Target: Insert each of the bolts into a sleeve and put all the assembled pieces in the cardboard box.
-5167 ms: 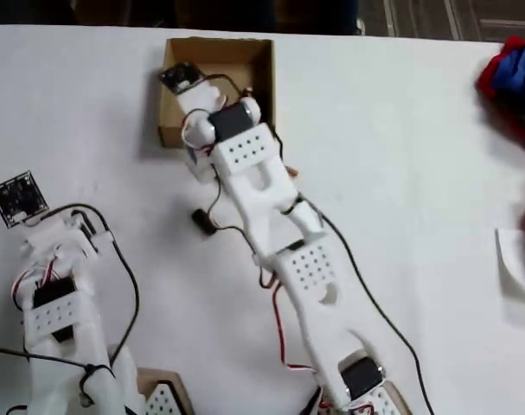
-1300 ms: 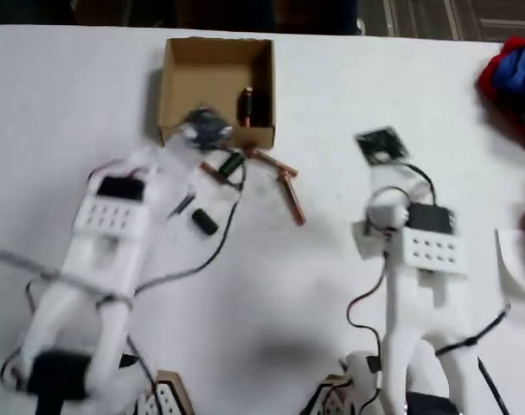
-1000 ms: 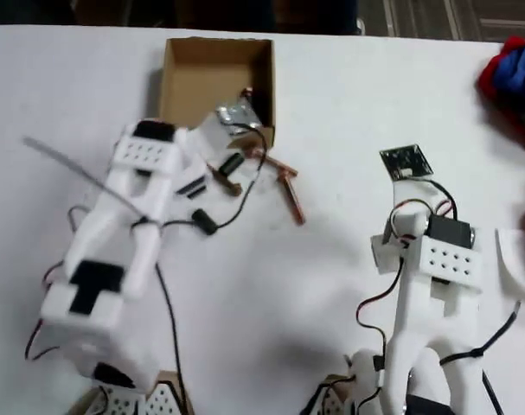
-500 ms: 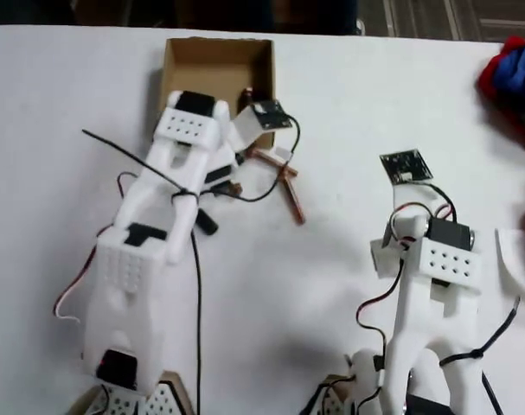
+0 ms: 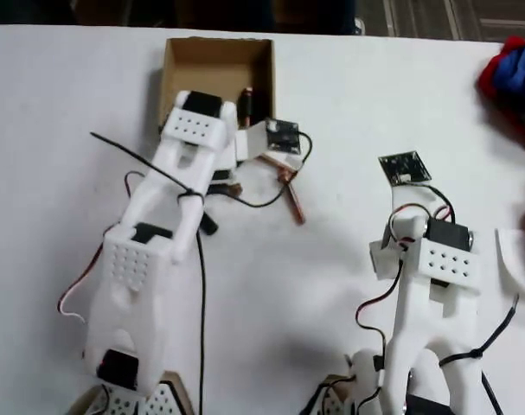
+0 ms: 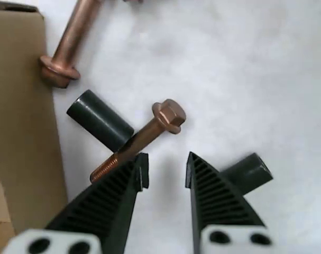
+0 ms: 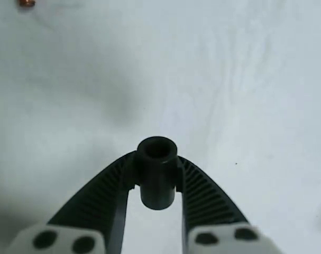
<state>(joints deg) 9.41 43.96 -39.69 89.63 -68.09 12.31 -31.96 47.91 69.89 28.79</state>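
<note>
— Start at the left gripper (image 6: 165,166). What has it got?
— Nothing. Its two black fingers (image 6: 120,193) are parted, with bare table (image 6: 245,63) between the tips. One tip sits just beside the shank of a copper bolt (image 6: 149,135); I cannot tell whether it touches.
— And that bolt?
— It lies flat, its shank across a black sleeve (image 6: 99,126), not inside it. A second sleeve (image 6: 250,172) lies half hidden behind the other finger. So there are two sleeves there.
— More bolts?
— A second bolt (image 6: 70,42), its flanged head just beside the wall of the cardboard box (image 6: 17,116). That makes two bolts plain to see near that gripper, plus a copper end at the frame's edge, too little to name.
— The right gripper (image 7: 156,160)?
— Clamped on a third sleeve (image 7: 156,193), just the one, bore facing the camera, white table behind it.
— Now from above, twelve o'clock at the far edge.
— The box sits toward eleven o'clock from the table's middle, open. One copper piece (image 5: 246,104) lies inside by its three o'clock wall; sleeved or bare, I cannot tell. The left arm (image 5: 171,190) stretches from seven o'clock up to the box's near right corner. One long bolt (image 5: 294,197) lies clear of it, at five o'clock from that corner. The right arm (image 5: 435,268) stands well apart, toward four o'clock. A red and blue cloth (image 5: 511,69) lies at two o'clock, at the table's edge.
</note>
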